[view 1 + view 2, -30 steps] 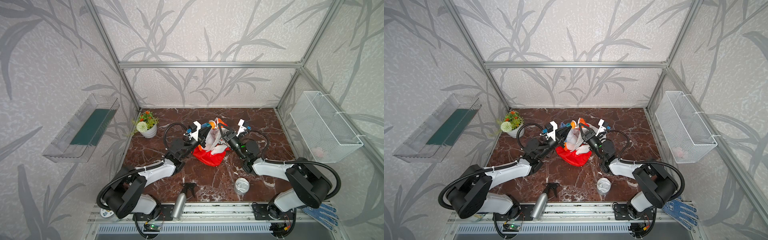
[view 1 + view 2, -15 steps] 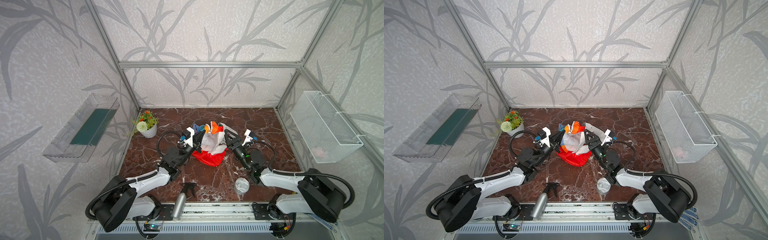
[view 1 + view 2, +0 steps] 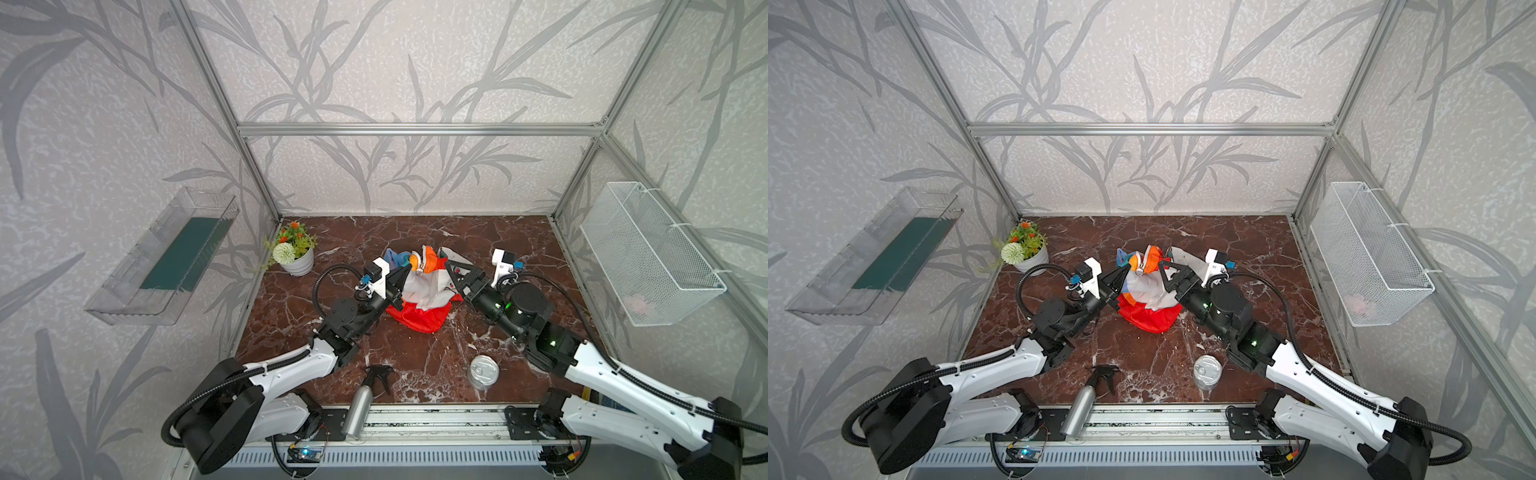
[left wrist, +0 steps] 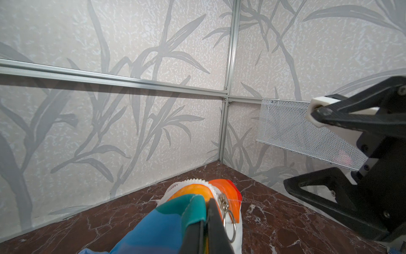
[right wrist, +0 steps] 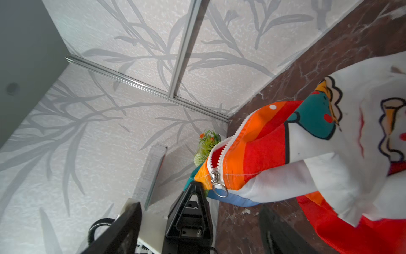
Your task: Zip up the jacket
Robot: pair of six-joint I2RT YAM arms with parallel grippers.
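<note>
Spray bottle [image 3: 360, 405], can [image 3: 483, 371] near front edge of marble table [image 3: 415, 353]. Mid-table: jacket [image 3: 420, 301] bunched, zipper end lifted. Left gripper [image 4: 207, 205] clamped tight on striped fabric beside zipper slider [image 5: 215, 176]. Right gripper [image 3: 451, 273] spread wide, empty, near jacket. Flower pot [image 3: 297, 265] far left.

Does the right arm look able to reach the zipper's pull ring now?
Probably yes: the pull ring hangs exposed, facing the open right gripper. The left gripper, shut on the jacket beside it, leaves little room.
</note>
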